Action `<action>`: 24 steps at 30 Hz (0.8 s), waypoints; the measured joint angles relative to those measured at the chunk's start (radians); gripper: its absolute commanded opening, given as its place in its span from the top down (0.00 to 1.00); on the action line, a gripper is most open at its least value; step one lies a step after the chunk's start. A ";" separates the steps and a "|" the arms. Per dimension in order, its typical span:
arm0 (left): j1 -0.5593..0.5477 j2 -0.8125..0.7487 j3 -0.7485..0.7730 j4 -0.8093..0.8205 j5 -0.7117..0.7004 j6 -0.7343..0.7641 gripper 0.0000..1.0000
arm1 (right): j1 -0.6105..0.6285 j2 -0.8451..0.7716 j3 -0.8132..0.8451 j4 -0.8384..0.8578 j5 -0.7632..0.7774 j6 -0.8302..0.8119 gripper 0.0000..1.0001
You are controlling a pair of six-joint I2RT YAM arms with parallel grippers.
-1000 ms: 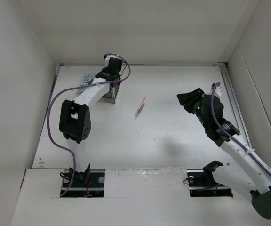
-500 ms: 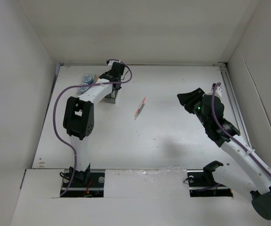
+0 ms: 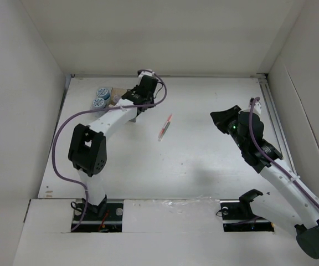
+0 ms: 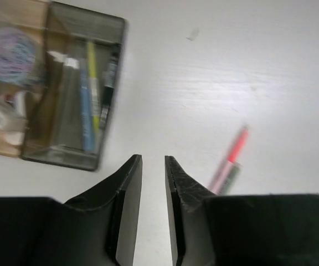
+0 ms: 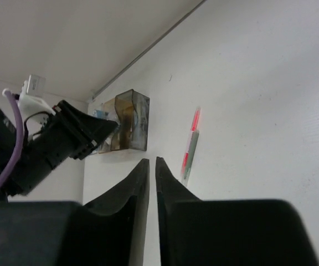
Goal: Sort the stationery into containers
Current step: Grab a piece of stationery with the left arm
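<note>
The white tabletop [image 3: 204, 166] carries little, so the risks gather around one item. The left arm [image 3: 109, 116] reaches to the far left corner and the right arm [image 3: 270, 160] hangs over the right side. The last loose piece lies between them, so if both go for it they could meet above it. The row of trays [image 3: 115, 95] sits at the far left under the left arm, and a low elbow or wrist there could shove what looks like light plastic. Two tape rolls [image 3: 99, 97] sit at its left end, and the smoky grey tray [image 4: 60, 158] already holds several pens [image 4: 85, 111], so a new one dropped crookedly might bridge the rim instead of settling inside. The left gripper [image 4: 153, 160] hovers just beside that tray, its jaws a narrow slot apart and holding nothing. The right gripper [image 5: 152, 162] is almost closed and also empty. The red-and-pink pen [image 3: 164, 127] lies flat and alone near the middle (thin, and probably quick to roll). Jaws set this narrow, or coming down askew to its length, could nudge it away, and a pinch near one end could let it swing and strike the tray wall
</note>
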 measured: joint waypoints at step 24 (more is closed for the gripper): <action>-0.224 0.026 -0.320 0.237 0.085 -0.077 0.86 | 0.000 0.003 0.000 -0.001 0.010 0.000 0.80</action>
